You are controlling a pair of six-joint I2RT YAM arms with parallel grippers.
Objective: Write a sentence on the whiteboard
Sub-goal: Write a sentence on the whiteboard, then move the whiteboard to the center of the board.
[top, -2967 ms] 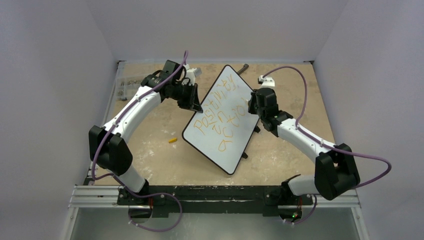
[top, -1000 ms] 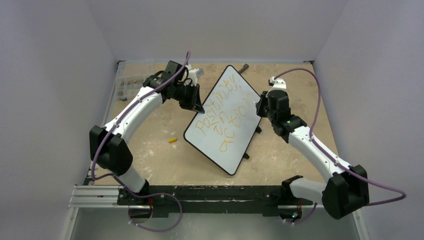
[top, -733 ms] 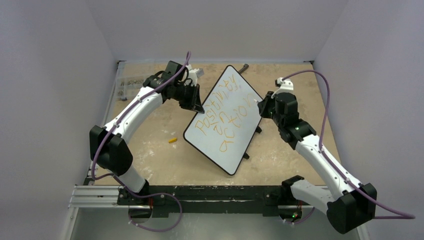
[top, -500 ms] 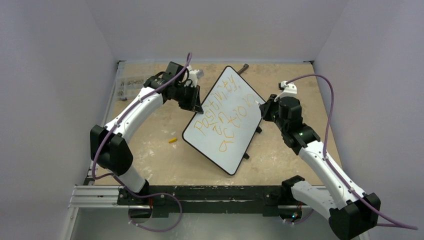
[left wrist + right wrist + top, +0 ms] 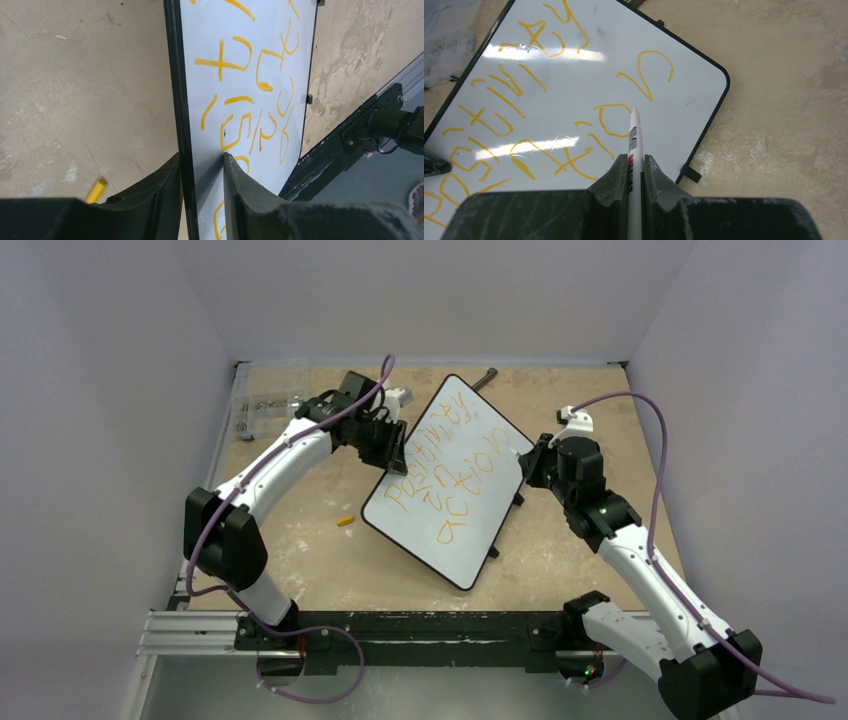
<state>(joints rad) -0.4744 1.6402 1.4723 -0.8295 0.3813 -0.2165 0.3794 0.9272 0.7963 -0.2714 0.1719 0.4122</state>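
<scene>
The left gripper [image 5: 201, 159] is opening around the whiteboard's [image 5: 466, 543] left edge. The right gripper [image 5: 631, 159] holds a white marker [image 5: 633, 132], pointing at the sentence [image 5: 447, 472].

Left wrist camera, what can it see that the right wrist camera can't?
Only the left wrist view shows the left gripper opening around the edge of the black-framed white whiteboard, a small yellow tube-shaped piece on the tan table, and the black base rail. Only the right wrist view shows the right gripper holding a white marker pen, tip over the board. Both show the orange-yellow handwritten sentence.
</scene>
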